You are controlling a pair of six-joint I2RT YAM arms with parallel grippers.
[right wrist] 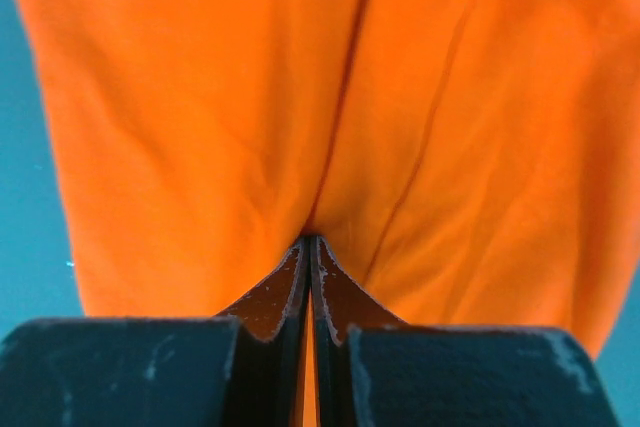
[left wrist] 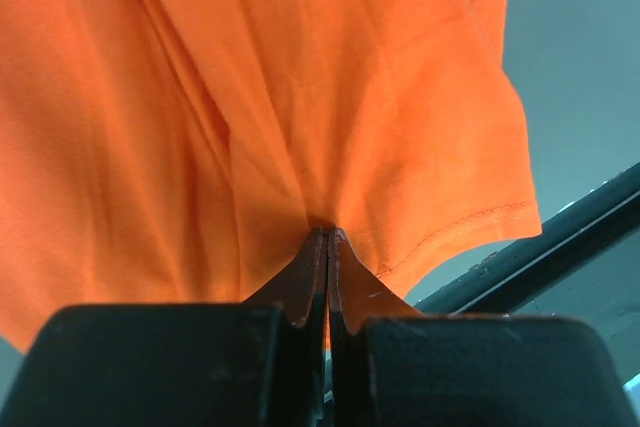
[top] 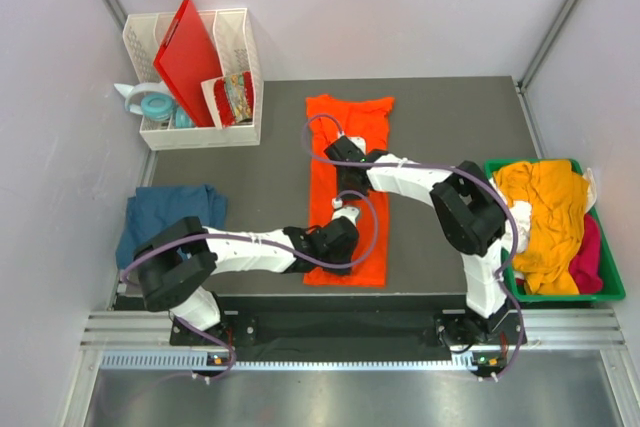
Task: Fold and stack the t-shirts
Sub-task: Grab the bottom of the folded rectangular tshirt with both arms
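Orange t-shirt (top: 370,122) lies on the table (top: 450,117), both arms stretched inward, jaws clamped on its cloth.

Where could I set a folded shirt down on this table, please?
Bare table lies between the orange shirt and green bin, and between it and the white rack. The left arm and right arm crowd the near middle.

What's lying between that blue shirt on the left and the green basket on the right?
The orange t-shirt, laid out lengthwise on the dark table, as the top view shows.
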